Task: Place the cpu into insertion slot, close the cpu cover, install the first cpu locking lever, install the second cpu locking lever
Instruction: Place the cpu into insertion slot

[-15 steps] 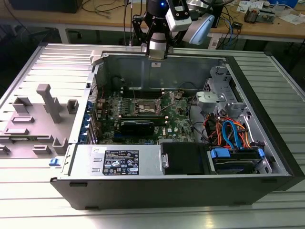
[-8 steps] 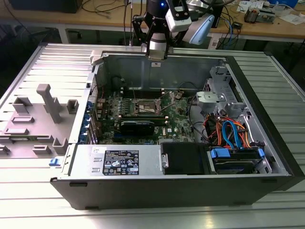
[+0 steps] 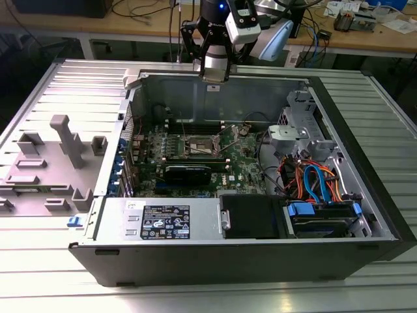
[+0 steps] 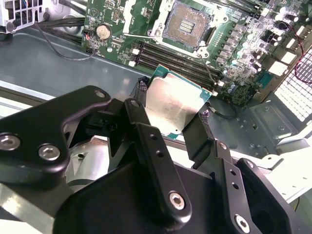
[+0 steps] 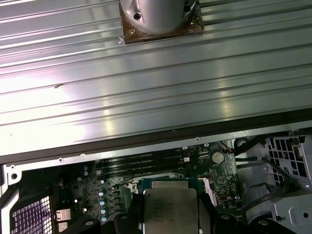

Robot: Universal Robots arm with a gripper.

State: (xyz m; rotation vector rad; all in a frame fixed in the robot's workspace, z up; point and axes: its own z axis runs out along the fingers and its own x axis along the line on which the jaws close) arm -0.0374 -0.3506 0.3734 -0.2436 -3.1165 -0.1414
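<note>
My gripper [image 3: 215, 77] hangs over the far wall of the open computer case. It is shut on the cpu [image 4: 171, 103], a small silver-topped square with a green rim, held by its edges between two black fingers [image 4: 141, 122]. In the first wrist view the cpu [image 5: 170, 209] also sits in the gripper [image 5: 170, 223]. The insertion slot [image 4: 187, 22] lies open on the green board, its pin field bare, some way off from the cpu. In the exterior view the insertion slot [image 3: 199, 149] is at the board's middle. The cpu cover [image 4: 142, 14] seems folded back beside the slot.
Long black memory slots [image 4: 170, 61] run between the gripper and the socket. A coin battery [image 4: 103, 31] sits on the board. The labelled power supply [image 3: 163, 218] and a drive bay with orange and blue cables [image 3: 313, 182] fill the case's near side. Grey fixtures [image 3: 65, 140] stand at the exterior view's left.
</note>
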